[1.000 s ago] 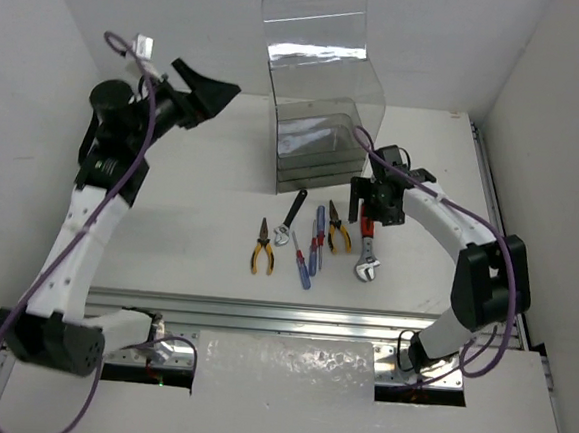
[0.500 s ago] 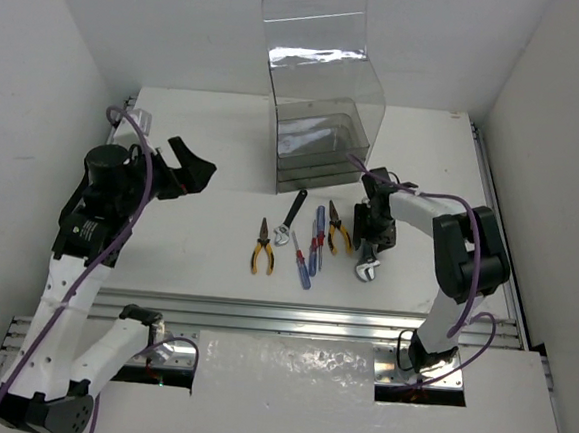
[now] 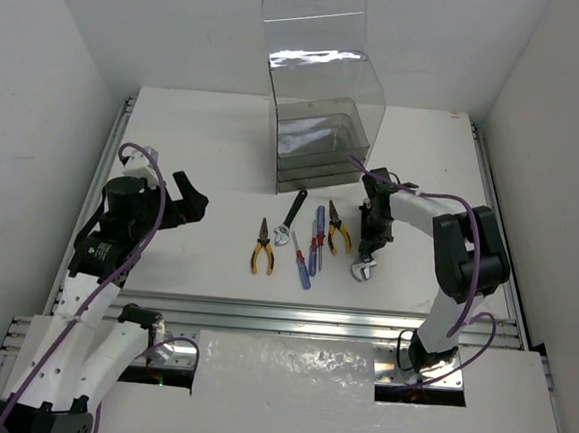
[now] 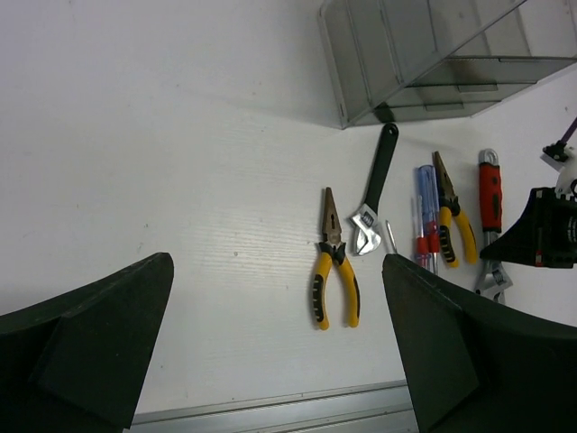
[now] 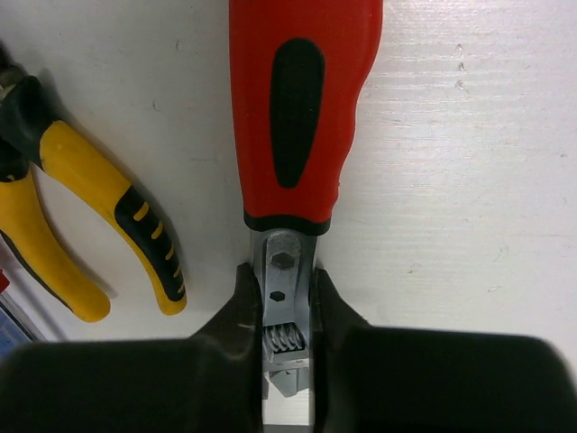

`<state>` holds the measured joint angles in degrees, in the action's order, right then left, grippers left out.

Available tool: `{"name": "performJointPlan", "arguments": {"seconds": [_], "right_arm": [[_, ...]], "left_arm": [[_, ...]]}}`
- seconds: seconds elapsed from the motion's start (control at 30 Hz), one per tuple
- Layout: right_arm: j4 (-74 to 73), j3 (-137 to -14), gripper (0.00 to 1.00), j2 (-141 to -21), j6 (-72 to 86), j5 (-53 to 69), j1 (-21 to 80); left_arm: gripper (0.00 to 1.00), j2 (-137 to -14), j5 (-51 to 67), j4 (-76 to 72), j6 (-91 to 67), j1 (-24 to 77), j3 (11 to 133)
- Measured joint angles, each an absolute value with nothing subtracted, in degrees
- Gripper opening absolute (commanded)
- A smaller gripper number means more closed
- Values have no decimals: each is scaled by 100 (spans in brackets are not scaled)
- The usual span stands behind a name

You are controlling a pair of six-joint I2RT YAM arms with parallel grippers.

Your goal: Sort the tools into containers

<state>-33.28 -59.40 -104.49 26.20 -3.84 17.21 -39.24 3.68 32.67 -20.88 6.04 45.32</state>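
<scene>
Behind tools, smoky containers, claw gripping wrench

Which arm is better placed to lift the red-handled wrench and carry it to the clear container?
Right. The right gripper has its jaws closed on the silver neck of the red-handled wrench, near the container. The left gripper hangs open, off to the left, holding nothing.
</scene>
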Motion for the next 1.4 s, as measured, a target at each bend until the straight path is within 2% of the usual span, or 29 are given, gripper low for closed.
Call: {"name": "performJointPlan", "arguments": {"seconds": [0.77,1.2,1.4], "right_arm": [[-2917,-4499,0,-8665,2808,-355,1570],[-3146,-4508,0,-7347,2884,169,1540],[-3312,-5030,0,-6908,3048,676,1546]], "left_arm": [[100,-3496,366,3065,-2110,604,4451],[100,-3500,366,3063,-2128,604,4445],[100,-3494,366,3061,-2128,604,4436]]}}
